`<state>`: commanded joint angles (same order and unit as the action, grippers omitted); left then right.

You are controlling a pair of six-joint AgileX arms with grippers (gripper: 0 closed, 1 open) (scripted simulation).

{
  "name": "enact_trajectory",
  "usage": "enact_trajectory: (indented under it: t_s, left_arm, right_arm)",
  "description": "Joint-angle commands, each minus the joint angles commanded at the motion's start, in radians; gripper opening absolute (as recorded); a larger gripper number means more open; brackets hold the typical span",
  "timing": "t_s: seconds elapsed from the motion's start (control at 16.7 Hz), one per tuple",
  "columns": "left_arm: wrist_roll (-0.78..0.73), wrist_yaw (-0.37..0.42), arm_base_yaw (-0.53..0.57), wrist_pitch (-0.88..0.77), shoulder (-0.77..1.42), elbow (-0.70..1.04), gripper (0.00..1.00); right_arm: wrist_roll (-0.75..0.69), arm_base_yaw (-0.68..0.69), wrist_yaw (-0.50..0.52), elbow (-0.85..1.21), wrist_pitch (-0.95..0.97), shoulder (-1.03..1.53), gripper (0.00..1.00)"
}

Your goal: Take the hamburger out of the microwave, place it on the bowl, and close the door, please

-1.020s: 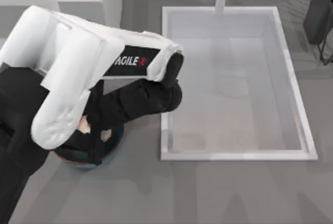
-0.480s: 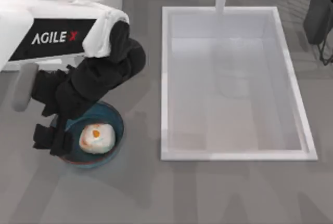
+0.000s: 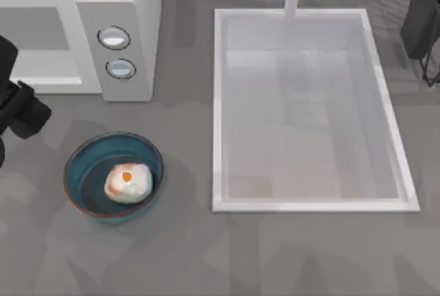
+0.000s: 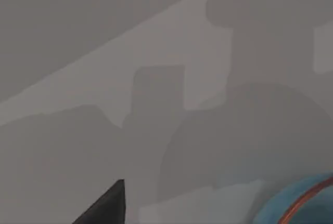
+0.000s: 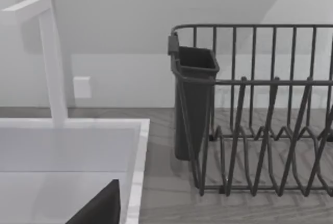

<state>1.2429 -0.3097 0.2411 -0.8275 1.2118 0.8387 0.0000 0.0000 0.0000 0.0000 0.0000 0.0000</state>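
We see the hamburger (image 3: 128,183) lying inside the bowl (image 3: 81,158), just in front of the microwave (image 3: 127,28); our left gripper's (image 3: 17,107) clasp we cannot tell.

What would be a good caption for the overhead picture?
Hamburger resting in the blue bowl beside the microwave, left arm at the table's left edge.
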Motion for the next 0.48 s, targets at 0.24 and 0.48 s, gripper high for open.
enact_trajectory:
  t_s: [0.24,0.48]
  left_arm:
    - [-0.511,0.130,-0.109,0.304,-0.488,-0.316,1.00]
    - [-0.919,0.231,-0.188,0.575,-0.888,-0.590,1.00]
  right_arm:
    - [0.000,0.000,0.000,0.000,0.000,0.000,1.00]
    - [0.000,0.000,0.000,0.000,0.000,0.000,1.00]
